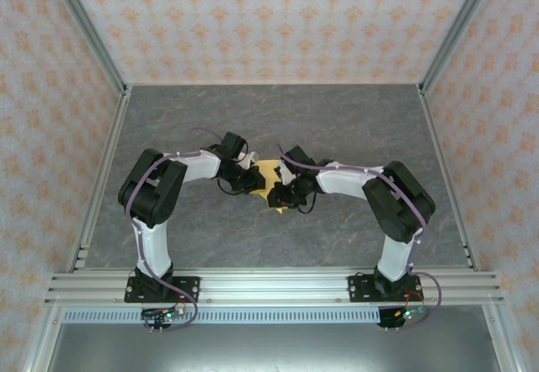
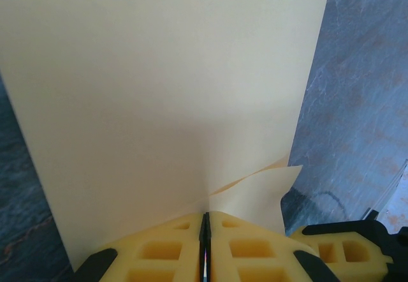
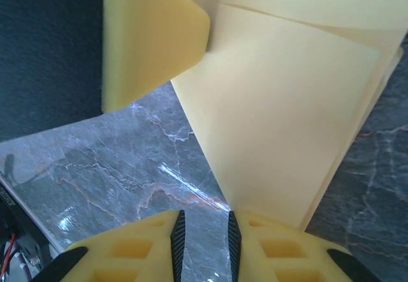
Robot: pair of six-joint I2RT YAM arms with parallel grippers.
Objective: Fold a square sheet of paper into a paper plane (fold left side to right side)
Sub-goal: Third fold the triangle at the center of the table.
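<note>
The two arms reached inward over the grey table (image 1: 278, 111) with the square sheet of paper (image 1: 268, 172) between their wrists, bent into overlapping layers. The left gripper (image 2: 205, 221) was clamped tight on the sheet's near edge — creases fanned out from the seam between its pads. The right gripper (image 3: 204, 224) had its jaws slightly apart, with bare tabletop showing through the gap — it gripped nothing, and the paper's lower corner ended at one of its fingers.

sheet of paper (image 2: 159, 90): matt, smooth | tabletop (image 3: 115, 167): glossy, marble-look
</note>
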